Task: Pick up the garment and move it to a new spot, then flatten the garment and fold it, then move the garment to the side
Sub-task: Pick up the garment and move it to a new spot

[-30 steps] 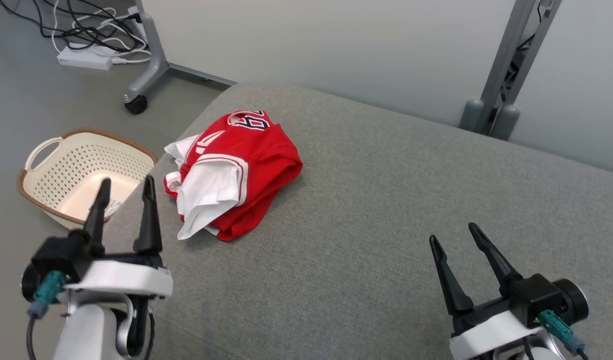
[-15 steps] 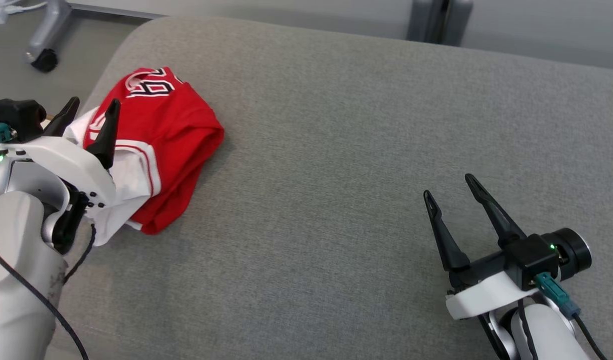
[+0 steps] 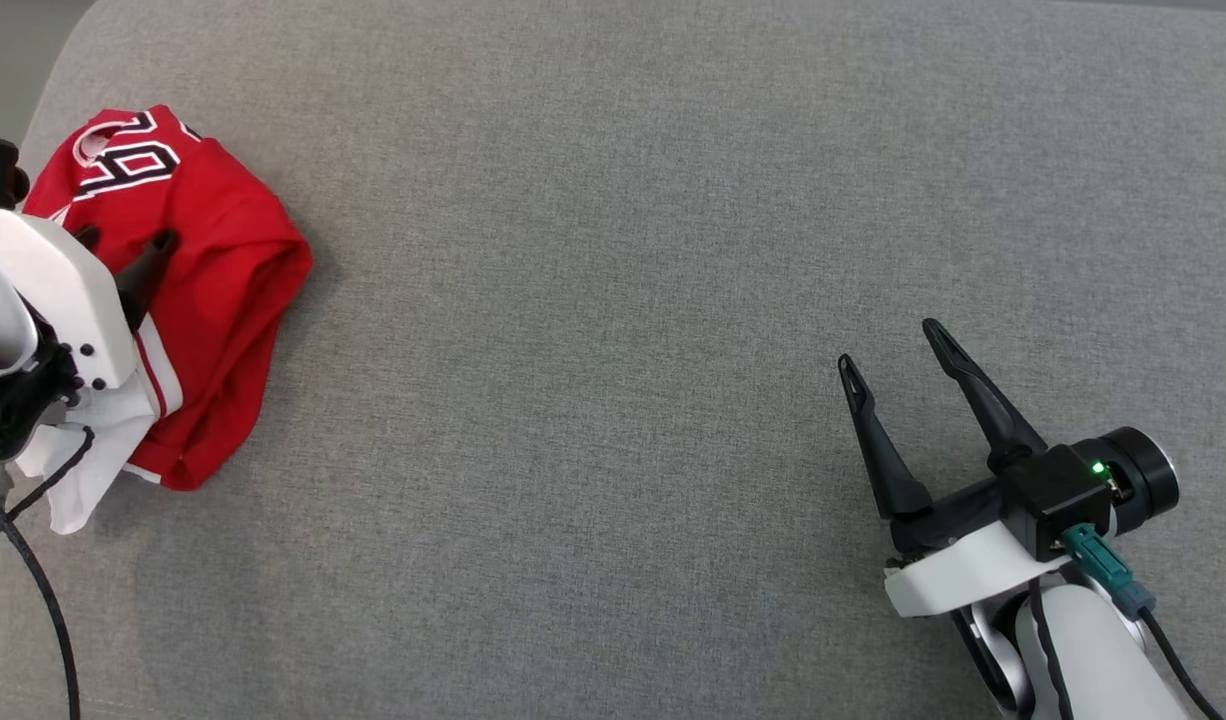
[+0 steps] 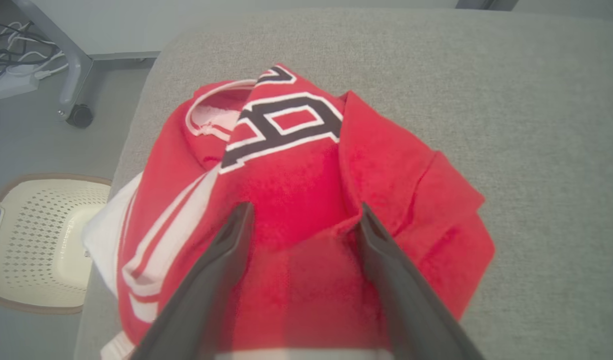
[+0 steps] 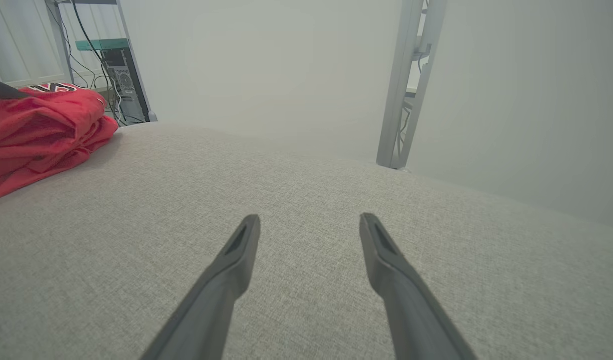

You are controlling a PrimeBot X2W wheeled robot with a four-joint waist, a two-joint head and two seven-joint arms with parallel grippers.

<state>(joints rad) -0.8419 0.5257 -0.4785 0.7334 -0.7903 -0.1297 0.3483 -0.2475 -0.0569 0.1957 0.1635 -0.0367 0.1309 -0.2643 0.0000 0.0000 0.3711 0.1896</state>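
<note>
Locate the garment (image 3: 213, 290) bunched in a red-and-white heap at the left edge of the cushion (image 3: 613, 250), close to the drop toward the basket (image 4: 31, 240) on the floor. Note the left gripper (image 4: 304, 212) spread wide and empty, aimed down at the heap with one finger on each side of a raised red fold below the lettering. Read this as alignment for a pinch on the thickest ridge, where several layers can be taken at once. Cannot tell whether the fingertips already press into the cloth. Note the right gripper (image 3: 890, 345) likewise released and holding nothing, low over bare cushion, well apart from the garment. Read this as parking clear, leaving the open middle free as the new spot. Treat step one as not yet done. Close fully on the fold before lifting, and carry inward, away from the edge.
</note>
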